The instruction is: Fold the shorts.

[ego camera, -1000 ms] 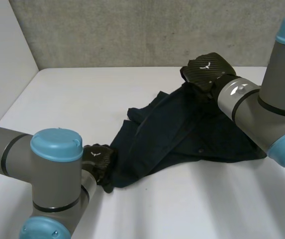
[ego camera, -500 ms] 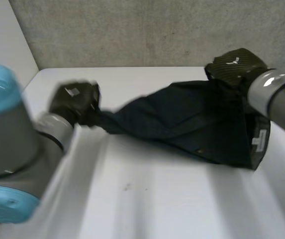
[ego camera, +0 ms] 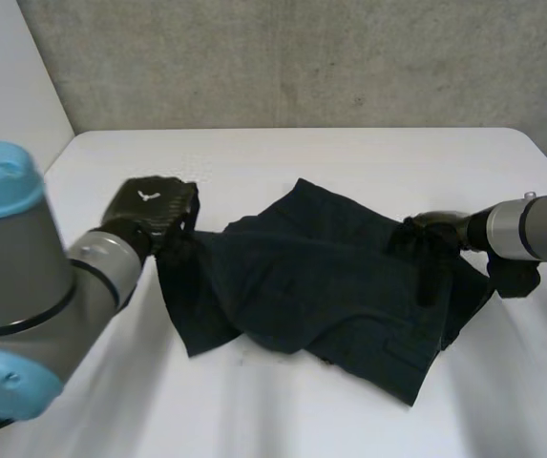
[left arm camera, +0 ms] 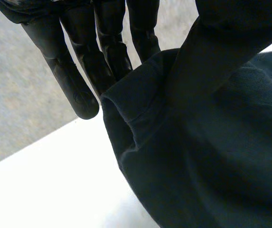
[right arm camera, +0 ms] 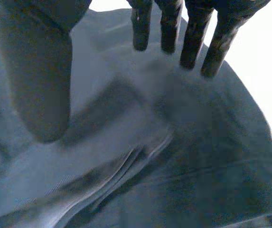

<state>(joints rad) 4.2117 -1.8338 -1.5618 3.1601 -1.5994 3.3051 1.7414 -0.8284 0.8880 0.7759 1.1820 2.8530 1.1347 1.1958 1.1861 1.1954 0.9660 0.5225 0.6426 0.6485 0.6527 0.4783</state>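
The dark navy shorts (ego camera: 321,277) lie crumpled across the middle of the white table (ego camera: 283,410). My left hand (ego camera: 154,212) is at their left edge, a little above the table. In the left wrist view its thumb (left arm camera: 221,52) presses a hemmed edge of the shorts (left arm camera: 211,156) against its straight fingers (left arm camera: 74,80), so the edge is pinched. My right hand (ego camera: 429,239) hovers over the right part of the shorts. In the right wrist view its fingers (right arm camera: 192,38) and thumb (right arm camera: 41,76) are spread straight above the cloth (right arm camera: 173,156), holding nothing.
A grey wall (ego camera: 302,57) runs along the table's far edge, and a light wall (ego camera: 6,105) stands at the left. Bare table surface lies in front of the shorts and behind them.
The shorts were lifted, stretched between both hands, then lowered on the right, with the left edge still held up. My left hand went from the near edge to the left side. My right hand let go and dropped lower.
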